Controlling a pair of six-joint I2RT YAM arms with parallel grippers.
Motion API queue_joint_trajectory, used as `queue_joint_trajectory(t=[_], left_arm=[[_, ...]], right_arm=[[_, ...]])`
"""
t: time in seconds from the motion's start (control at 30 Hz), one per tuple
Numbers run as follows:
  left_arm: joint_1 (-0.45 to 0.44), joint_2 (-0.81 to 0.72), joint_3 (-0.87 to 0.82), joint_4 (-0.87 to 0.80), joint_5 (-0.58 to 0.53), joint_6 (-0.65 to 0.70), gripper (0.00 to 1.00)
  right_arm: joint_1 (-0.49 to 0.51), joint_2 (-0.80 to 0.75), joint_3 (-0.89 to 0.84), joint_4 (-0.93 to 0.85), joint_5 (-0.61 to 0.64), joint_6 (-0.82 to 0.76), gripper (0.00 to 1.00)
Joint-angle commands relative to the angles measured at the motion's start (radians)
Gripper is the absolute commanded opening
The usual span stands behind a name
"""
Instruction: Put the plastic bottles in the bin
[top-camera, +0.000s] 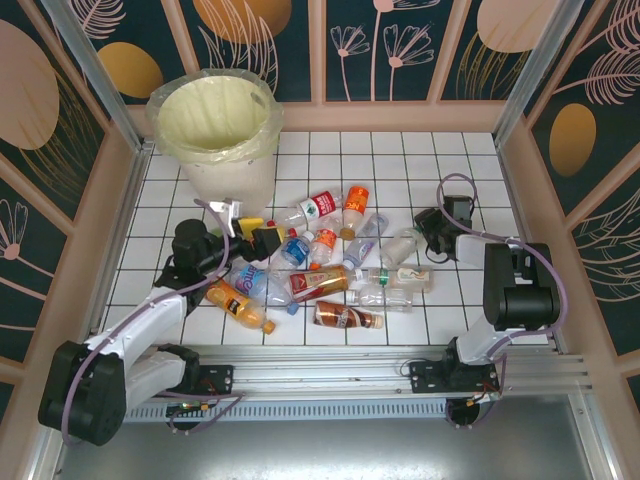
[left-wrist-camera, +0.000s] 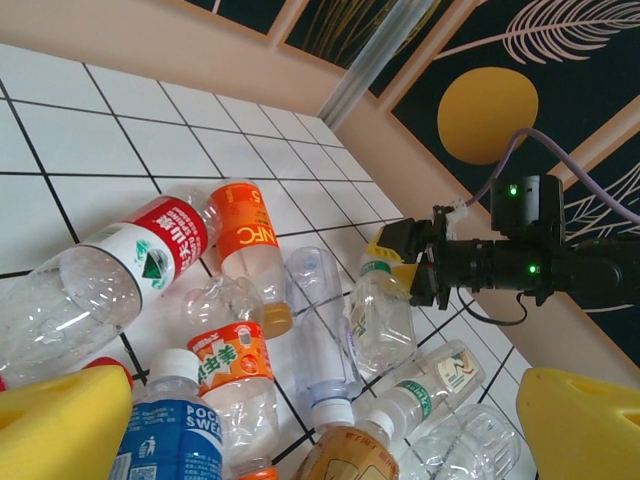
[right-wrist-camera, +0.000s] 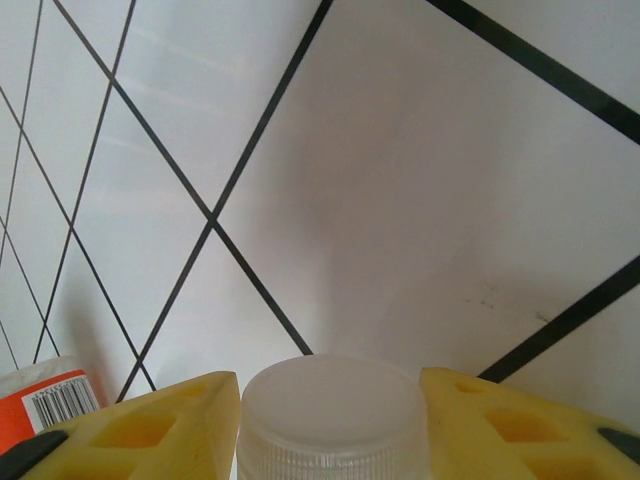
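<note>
Bin (top-camera: 236, 176) holds its liner (top-camera: 214, 118); left gripper (top-camera: 256, 232) gapes wide over bottles (top-camera: 318, 284), right gripper (right-wrist-camera: 330, 395) is part open around a clear bottle's cap

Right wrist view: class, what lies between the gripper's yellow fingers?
A ribbed bottle cap sits between the fingers of the right gripper, in the right wrist view.

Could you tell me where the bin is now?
In the top view, the bin stands at the far left corner of the table, beyond the left gripper and the plastic bottles.
</note>
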Motion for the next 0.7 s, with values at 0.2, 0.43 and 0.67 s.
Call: queue_joint_trajectory(t=[0.2,0.43,0.67], left_arm=[[-0.087,0.049,0.138,-0.115,-0.061,0.036,0.99],[-0.145,0.083,0.168,-0.133,-0.077,0.056,0.99],[-0.157,0.075,0.169,-0.146,-0.086,0.062,0.98]], right_arm=[[-0.003,-0.013,0.033,0.036,-0.004,-0.035,0.47],[-0.001,-0.028,0.046,0.011,0.0,-0.043,0.58],[0.011,-0.02,0.05,-0.008,-0.005,-0.048,0.68]])
